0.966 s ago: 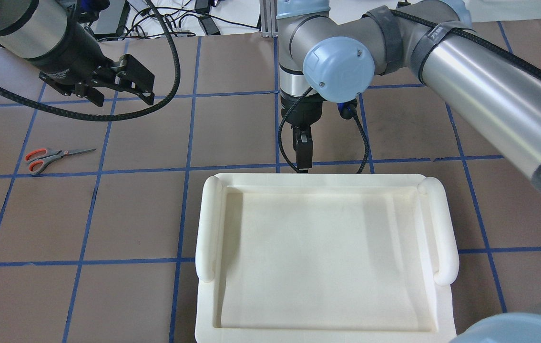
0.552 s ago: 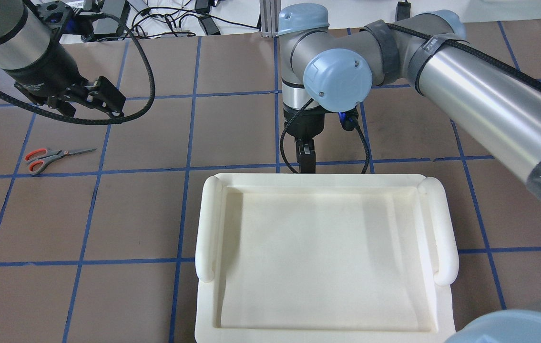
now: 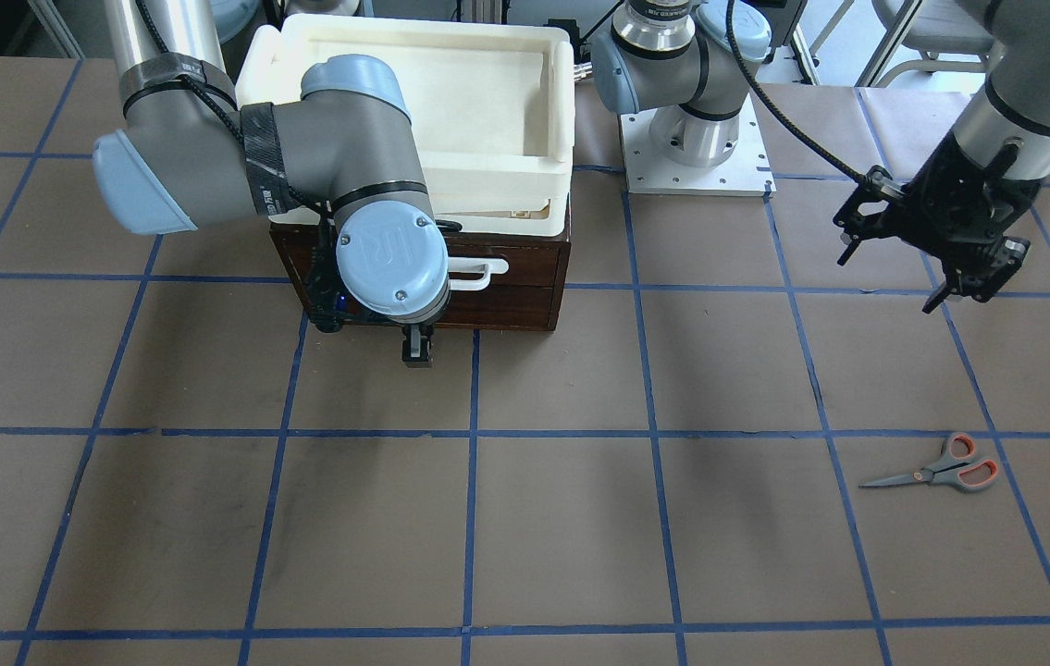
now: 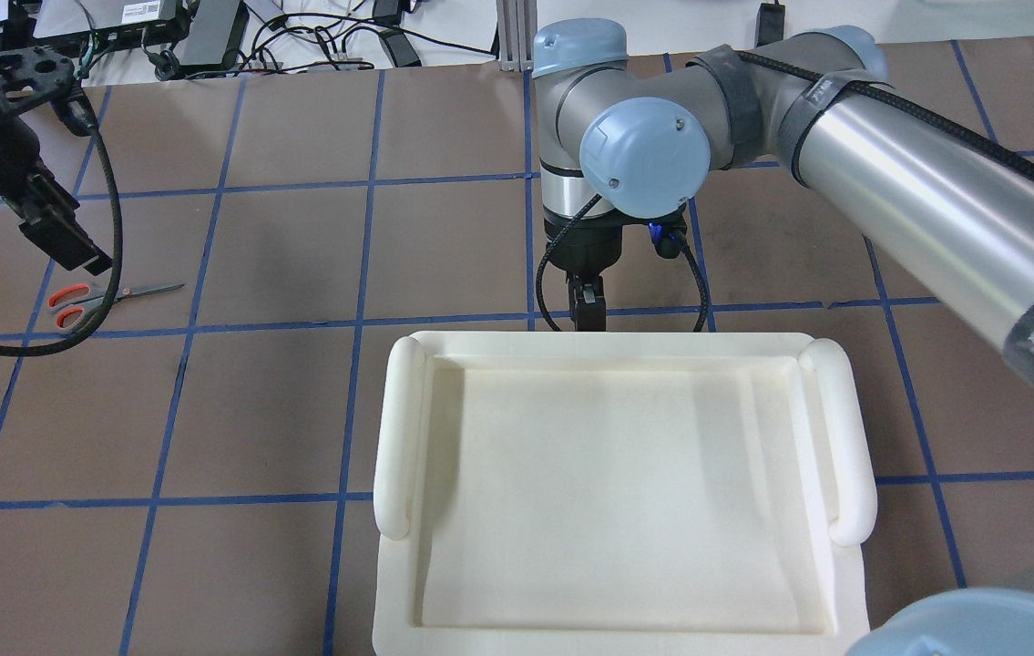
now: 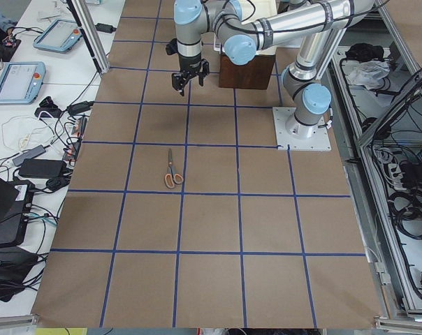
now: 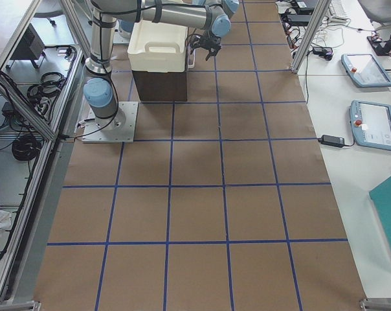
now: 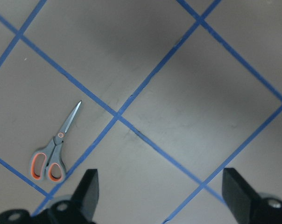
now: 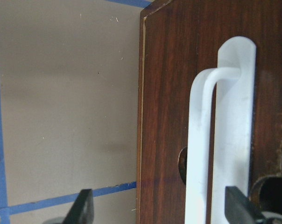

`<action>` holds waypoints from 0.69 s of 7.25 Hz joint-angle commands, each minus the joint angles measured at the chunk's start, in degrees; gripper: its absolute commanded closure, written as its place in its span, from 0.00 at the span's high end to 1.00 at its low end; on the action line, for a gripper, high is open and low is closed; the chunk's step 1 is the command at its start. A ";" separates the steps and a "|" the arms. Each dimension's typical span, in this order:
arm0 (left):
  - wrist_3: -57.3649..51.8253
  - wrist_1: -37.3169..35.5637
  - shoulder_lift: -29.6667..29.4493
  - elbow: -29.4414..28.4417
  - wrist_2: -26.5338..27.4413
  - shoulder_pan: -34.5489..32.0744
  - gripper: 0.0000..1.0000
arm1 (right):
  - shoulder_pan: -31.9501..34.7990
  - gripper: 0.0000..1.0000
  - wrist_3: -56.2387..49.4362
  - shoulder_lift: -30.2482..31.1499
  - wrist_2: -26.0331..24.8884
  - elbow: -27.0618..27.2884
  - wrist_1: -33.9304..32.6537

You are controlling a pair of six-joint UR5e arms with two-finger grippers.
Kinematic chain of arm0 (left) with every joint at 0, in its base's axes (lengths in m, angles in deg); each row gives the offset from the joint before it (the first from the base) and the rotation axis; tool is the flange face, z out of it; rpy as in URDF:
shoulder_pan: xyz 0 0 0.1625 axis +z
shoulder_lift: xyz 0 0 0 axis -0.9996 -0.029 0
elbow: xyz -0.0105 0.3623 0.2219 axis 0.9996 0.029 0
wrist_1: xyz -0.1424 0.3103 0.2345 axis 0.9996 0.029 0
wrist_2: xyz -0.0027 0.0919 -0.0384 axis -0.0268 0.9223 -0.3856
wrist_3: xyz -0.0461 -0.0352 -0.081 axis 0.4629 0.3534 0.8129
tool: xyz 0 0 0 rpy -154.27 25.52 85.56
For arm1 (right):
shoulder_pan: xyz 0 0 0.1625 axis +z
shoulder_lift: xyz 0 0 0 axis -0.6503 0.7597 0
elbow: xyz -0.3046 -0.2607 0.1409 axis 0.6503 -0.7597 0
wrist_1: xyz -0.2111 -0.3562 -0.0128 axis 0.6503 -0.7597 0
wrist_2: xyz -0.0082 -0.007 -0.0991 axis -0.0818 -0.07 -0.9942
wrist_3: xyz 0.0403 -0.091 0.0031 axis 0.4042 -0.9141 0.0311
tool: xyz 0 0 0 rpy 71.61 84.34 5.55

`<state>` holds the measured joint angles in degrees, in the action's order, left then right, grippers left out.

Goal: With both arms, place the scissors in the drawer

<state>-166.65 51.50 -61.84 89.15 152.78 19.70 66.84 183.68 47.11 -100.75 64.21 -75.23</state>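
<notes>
The scissors (image 4: 84,302) lie flat on the brown table at the left, handles left, blades shut; they also show in the front view (image 3: 941,472) and the left wrist view (image 7: 52,151). My left gripper (image 4: 68,244) hangs open and empty well above and behind them, apart from them (image 7: 162,203). The drawer (image 3: 511,277) is shut, its dark front and white bar handle (image 8: 227,126) facing away from the robot. My right gripper (image 8: 159,212) is open right at the drawer front, its fingers to either side of the handle, which it is not gripping (image 4: 588,308).
A cream-white plastic tray (image 4: 398,437) sits on top of the drawer cabinet (image 6: 160,84) and hides the drawer from overhead. The right arm's elbow (image 3: 339,157) hangs over the cabinet's front. Blue tape lines grid the table. Cables and devices lie beyond the far edge.
My left gripper has swung to the overhead view's left and down, ending still high above the scissors. My right gripper has edged slightly closer to the drawer front. The scissors have not moved.
</notes>
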 commanded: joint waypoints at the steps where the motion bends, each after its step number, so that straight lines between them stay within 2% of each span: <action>1: -24.67 -9.62 -6.93 -0.09 -0.74 4.29 0.91 | 0.00 1.00 -0.29 -0.03 0.10 0.59 -0.47; 2: -35.63 -14.11 -10.27 -0.35 -0.66 4.83 0.91 | 0.00 1.00 -0.56 -0.12 0.36 0.68 -0.65; 3: -41.22 -15.29 -13.26 -0.44 -0.75 7.35 0.91 | 0.00 1.00 -0.47 -1.16 0.36 0.68 -0.74; 4: -42.84 -16.60 -15.81 -1.05 -0.75 10.86 0.91 | 0.00 1.00 -0.47 -1.78 0.36 0.68 -0.91; 5: -42.86 -20.10 -18.97 -1.23 -0.57 11.68 0.92 | 0.00 1.00 -0.47 -1.70 0.36 0.59 -1.18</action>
<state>-207.71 34.89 -77.02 88.27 152.09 29.27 66.84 183.21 45.68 -100.40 64.86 -76.12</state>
